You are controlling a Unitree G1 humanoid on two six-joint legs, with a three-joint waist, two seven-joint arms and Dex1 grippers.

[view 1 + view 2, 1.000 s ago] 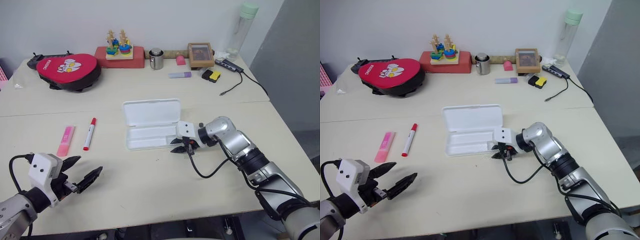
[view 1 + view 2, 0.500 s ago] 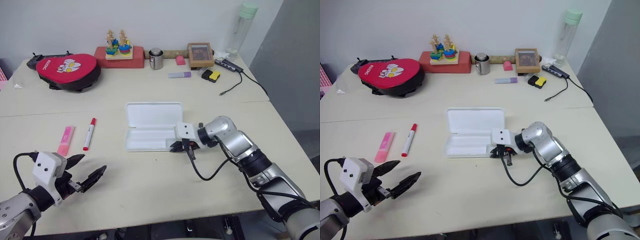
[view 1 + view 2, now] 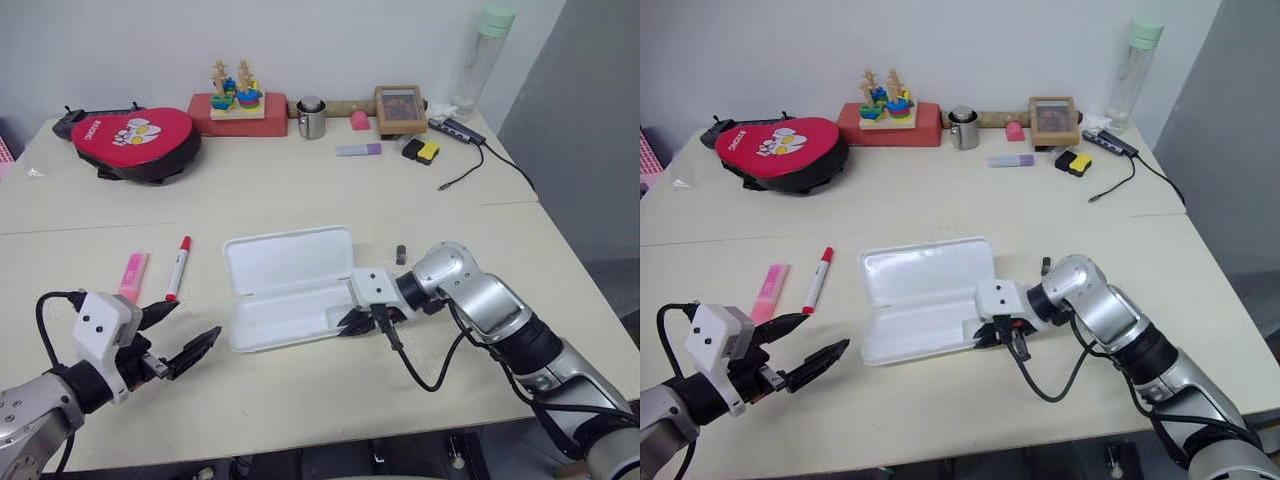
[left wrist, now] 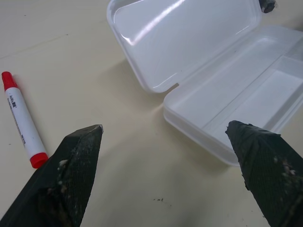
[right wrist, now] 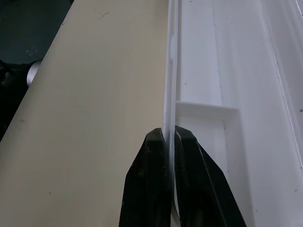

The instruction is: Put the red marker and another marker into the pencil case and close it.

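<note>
The white pencil case lies open in the middle of the table, its lid laid back and its divided tray bare. My right gripper is shut on the rim of the tray's front wall at its right end; the right wrist view shows both fingers pinching that thin white wall. The red marker and the pink highlighter lie side by side left of the case. My left gripper hovers open near the table's front left, with the red marker and the case ahead of it.
Along the back stand a red padded pouch, a toy stacker on a red block, a metal cup, a picture frame, a pale purple marker and a bottle. A small dark piece lies right of the case.
The right gripper has pulled back toward me with the case's rim in its grip. The case has slid left and nearer and turned a little. The left gripper has barely shifted.
</note>
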